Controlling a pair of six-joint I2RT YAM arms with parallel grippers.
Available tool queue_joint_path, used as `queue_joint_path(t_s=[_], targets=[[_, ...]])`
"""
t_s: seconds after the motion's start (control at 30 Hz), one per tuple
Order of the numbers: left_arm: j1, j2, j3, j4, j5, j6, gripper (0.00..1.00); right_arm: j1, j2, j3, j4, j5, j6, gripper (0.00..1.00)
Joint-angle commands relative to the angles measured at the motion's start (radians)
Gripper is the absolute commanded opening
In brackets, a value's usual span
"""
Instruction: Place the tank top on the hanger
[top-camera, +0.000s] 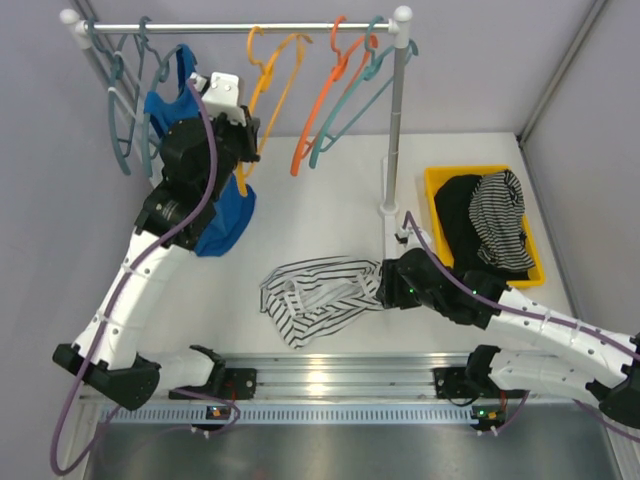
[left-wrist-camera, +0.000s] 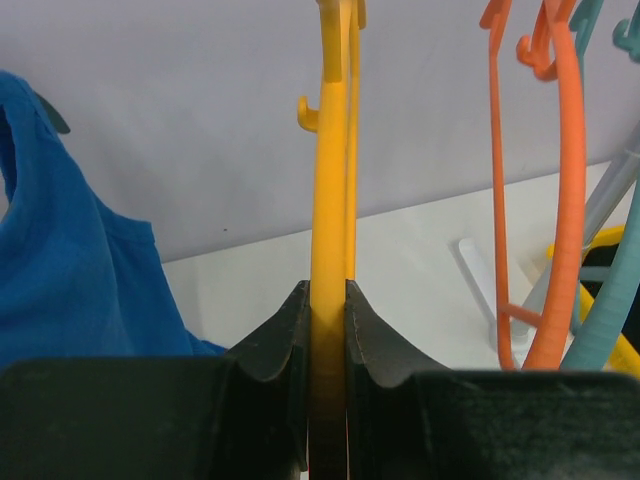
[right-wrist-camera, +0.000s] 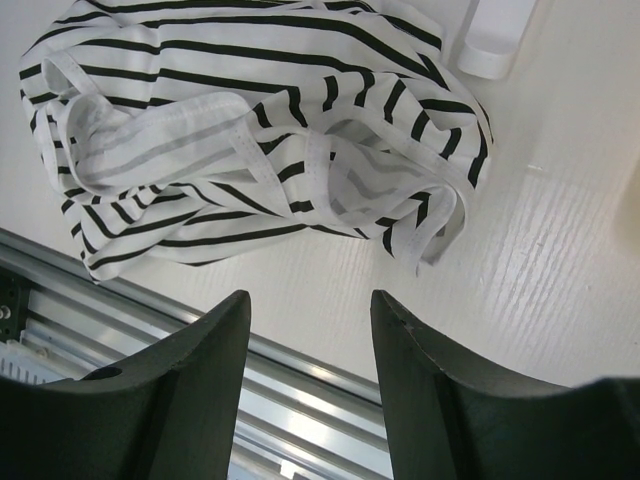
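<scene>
Left wrist view: left gripper (left-wrist-camera: 327, 300) jaws are clamping the thin amber plastic hanger (left-wrist-camera: 332, 200), which is hanging left of the white rack post (top-camera: 394, 120) | right wrist view: right gripper (right-wrist-camera: 310, 310) jaws are standing apart, holding nothing | crumpled white, black-striped fabric tank top (right-wrist-camera: 250, 130) is lying just beyond them, by the post's foot, on its left.

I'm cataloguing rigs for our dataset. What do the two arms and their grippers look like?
The left arm and right arm both have white link shells and bulky black joint housings, with a thin purple cable running along each. A small green light glows near the right wrist. The left gripper and right gripper each have two matte black fingers with curved, tapering tips.
</scene>
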Motion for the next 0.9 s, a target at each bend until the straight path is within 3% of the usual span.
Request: queue_joint_path(t_s=[0.0,0.43,0.63,0.87], targets=[[0.002,-0.105,-0.063,0.066,-0.038,0.014,0.0,-0.012,0.006,0.003,0.037,0.002,-0.018,0.51],[0.002,-0.45,-0.394,-0.219,0.024,-0.076,0.0,-0.012,-0.003,0.001,0.009,-0.012,-0.033,0.51],[0.002,-0.592,-0.544,-0.386,0.175,-0.136,0.0,-0.012,-0.006,0.004,-0.014,-0.006,-0.034,0.5],[0.002,-0.665,-0.586,-0.507,0.35,-0.136,0.0,-0.012,0.001,0.0,-0.006,0.001,-0.025,0.47]])
